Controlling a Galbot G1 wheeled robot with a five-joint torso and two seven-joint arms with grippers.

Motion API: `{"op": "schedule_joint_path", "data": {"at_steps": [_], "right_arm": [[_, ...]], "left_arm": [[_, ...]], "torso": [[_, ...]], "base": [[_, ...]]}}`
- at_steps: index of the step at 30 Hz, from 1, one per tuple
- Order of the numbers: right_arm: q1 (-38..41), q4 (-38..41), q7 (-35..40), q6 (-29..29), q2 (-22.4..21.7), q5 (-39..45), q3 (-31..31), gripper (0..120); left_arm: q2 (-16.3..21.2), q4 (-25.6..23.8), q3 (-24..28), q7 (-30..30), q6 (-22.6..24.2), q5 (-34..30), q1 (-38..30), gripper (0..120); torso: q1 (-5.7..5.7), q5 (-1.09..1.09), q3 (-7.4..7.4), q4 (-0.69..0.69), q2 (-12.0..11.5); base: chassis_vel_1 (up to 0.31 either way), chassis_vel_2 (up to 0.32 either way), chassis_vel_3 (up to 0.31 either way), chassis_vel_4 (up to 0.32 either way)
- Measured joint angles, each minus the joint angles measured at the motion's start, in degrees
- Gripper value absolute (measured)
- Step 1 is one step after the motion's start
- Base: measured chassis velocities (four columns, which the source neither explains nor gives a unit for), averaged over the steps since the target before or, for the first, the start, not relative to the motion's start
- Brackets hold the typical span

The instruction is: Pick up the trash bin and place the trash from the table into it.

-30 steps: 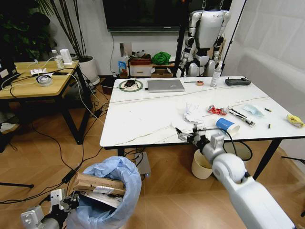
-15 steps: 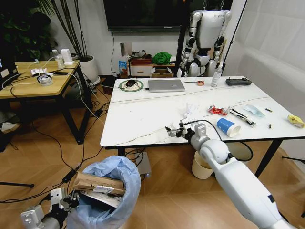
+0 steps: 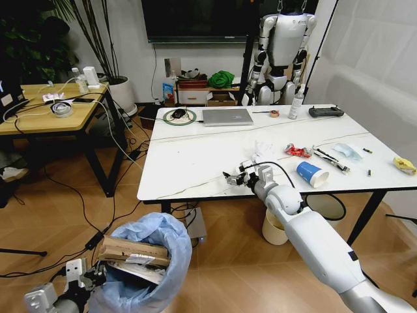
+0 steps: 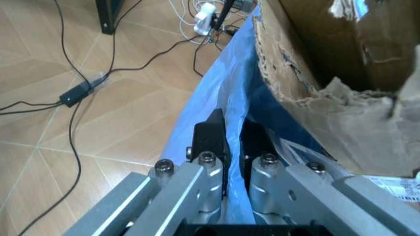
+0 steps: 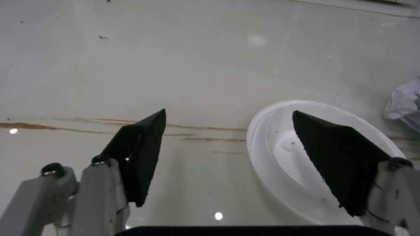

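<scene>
The trash bin [image 3: 153, 261], lined with a puffy light-blue bag, stands on the floor at the lower left with a brown cardboard box [image 3: 133, 251] inside. My left gripper [image 3: 90, 276] is shut on the bag's rim [image 4: 223, 88]; in the left wrist view its fingers [image 4: 211, 135] pinch the blue plastic beside the torn cardboard [image 4: 328, 59]. My right gripper [image 3: 234, 177] hovers open over the white table [image 3: 189, 156] near its front edge, a white round lid [image 5: 308, 167] lying under one finger. Tissues [image 3: 262, 150], a red wrapper [image 3: 297, 151], blue cup [image 3: 311, 173], mask [image 3: 345, 150] and yellow scrap [image 3: 404, 164] lie to its right.
A silver laptop [image 3: 225, 117] and black controller [image 3: 324, 111] sit at the table's far side. Under the table are a cream bucket [image 3: 277, 225] and a black-rimmed bin [image 3: 326, 207]. A wooden table [image 3: 45, 111] stands left; cables cross the floor.
My right gripper has slid left along the table's front edge, away from the blue cup and tissues. The left gripper and the bin have stayed put.
</scene>
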Motion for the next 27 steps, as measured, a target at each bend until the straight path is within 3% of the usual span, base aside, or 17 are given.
{"op": "schedule_joint_path", "data": {"at_steps": [19,27], "right_arm": [[-0.7,-1.1,-0.8,0.2,-1.4,-0.9,0.8,8],[-1.2,0.6,-0.9,0.6,-1.6,-0.1,0.9,1]], "left_arm": [[0.1,-0.8,-0.8,0.3,-0.2,-0.4,0.4,0],[0.2,-0.7,-0.9,0.3,-0.4,-0.6,0.4,0]], "torso": [[0.0,-0.01,-0.01,-0.01,0.0],[0.0,0.0,0.0,0.0,0.0]], "base": [[0.0,0.0,0.0,0.0],[0.0,0.0,0.0,0.0]]}}
